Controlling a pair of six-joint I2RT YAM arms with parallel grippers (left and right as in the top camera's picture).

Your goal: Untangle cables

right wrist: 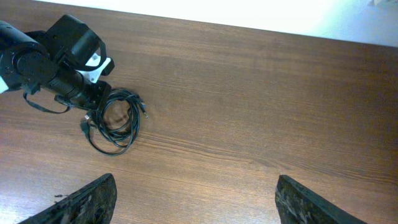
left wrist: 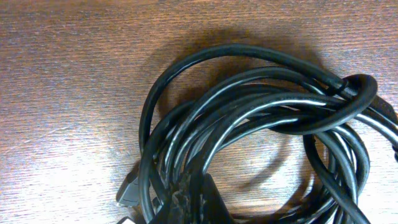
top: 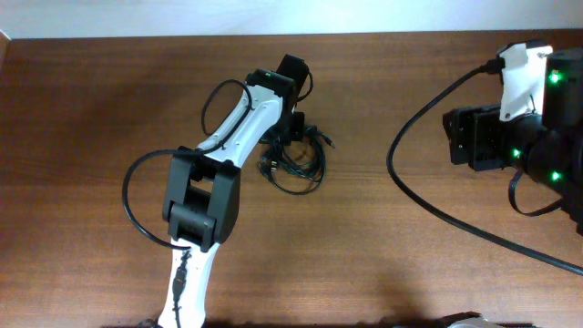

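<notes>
The cables [top: 296,159] lie as a small coiled black bundle on the wooden table, just right of the left arm's wrist. In the left wrist view the cables [left wrist: 261,124] fill the frame as several overlapping loops, with a small plug end [left wrist: 129,190] at the lower left. My left gripper [left wrist: 196,202] is down in the bundle, its fingers close together with strands pinched between them. It also shows in the overhead view [top: 293,128]. My right gripper [right wrist: 196,199] is open and empty, far to the right [top: 469,137]. Its view shows the cables [right wrist: 115,121] at the left.
A thick black arm wire [top: 428,200] curves over the table in front of the right arm. Another arm wire [top: 137,196] loops left of the left arm. The table's far edge meets a white wall [top: 273,14].
</notes>
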